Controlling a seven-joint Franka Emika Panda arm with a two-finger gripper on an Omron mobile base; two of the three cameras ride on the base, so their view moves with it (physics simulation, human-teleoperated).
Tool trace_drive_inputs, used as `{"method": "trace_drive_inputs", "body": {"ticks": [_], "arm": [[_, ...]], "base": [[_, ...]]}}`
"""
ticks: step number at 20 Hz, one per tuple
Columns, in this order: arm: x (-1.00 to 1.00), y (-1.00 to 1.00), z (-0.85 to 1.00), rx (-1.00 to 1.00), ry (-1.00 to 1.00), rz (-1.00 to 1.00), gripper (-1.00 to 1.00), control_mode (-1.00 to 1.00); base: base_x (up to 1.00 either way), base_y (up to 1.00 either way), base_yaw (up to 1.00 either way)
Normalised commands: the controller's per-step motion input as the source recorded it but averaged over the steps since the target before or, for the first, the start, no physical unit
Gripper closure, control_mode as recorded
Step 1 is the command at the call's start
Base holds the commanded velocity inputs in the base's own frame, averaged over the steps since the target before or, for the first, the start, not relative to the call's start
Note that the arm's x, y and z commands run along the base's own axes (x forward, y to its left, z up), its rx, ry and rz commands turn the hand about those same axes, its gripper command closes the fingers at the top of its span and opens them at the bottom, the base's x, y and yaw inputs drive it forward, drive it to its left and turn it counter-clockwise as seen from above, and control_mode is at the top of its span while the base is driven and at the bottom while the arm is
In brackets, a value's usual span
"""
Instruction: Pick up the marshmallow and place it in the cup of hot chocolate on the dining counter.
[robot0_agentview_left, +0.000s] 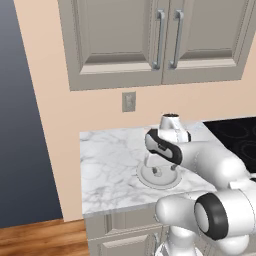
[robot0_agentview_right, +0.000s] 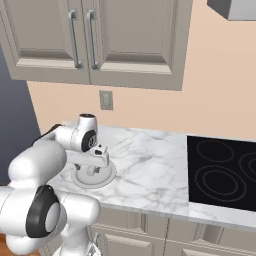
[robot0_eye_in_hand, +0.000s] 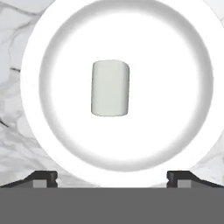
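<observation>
The marshmallow (robot0_eye_in_hand: 110, 88), a small white cylinder, lies on its side in the middle of the round grey-white plate (robot0_eye_in_hand: 43, 131). My gripper (robot0_eye_in_hand: 112, 177) hangs over the plate, off to one side of the marshmallow, open, with the fingertips (robot0_eye_in_hand: 43, 177) spread wide near the plate's rim and nothing between them. From the base, the hand (robot0_agentview_left: 162, 165) hovers just over the plate (robot0_agentview_left: 145, 179) on the small marble counter. The same hand (robot0_agentview_right: 92, 167) and plate (robot0_agentview_right: 107, 176) appear from the right side. The cup of hot chocolate and the dining counter are out of view.
The small marble counter (robot0_agentview_left: 110, 160) ends at its left edge beside a dark wall. A black cooktop (robot0_agentview_right: 222, 172) lies to the right of the plate. Grey wall cabinets (robot0_agentview_left: 155, 40) hang overhead, and a wall outlet (robot0_agentview_left: 129, 101) sits behind.
</observation>
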Motion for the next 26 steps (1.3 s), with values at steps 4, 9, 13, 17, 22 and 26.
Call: {"method": "trace_drive_inputs", "body": {"ticks": [4,9,13,17,22,26], "arm": [[0.31,0.09,-0.1,0.0,-0.06,0.0,-1.0,-1.0],[0.34,0.01,-0.2,0.0,-0.01,0.0,-1.0,-1.0],[0.33,0.0,-0.27,0.0,0.0,0.0,-1.0,-1.0],[0.37,0.0,-0.2,0.0,0.0,0.0,-1.0,-1.0],[0.14,0.0,-0.21,0.0,0.0,0.0,-1.0,-1.0],[-0.03,0.0,-0.04,0.0,0.0,0.0,-1.0,-1.0]], "base": [[0.0,0.0,0.0],[0.0,0.0,0.0],[0.0,0.0,0.0],[0.0,0.0,0.0],[0.0,0.0,0.0],[0.0,0.0,0.0]]}}
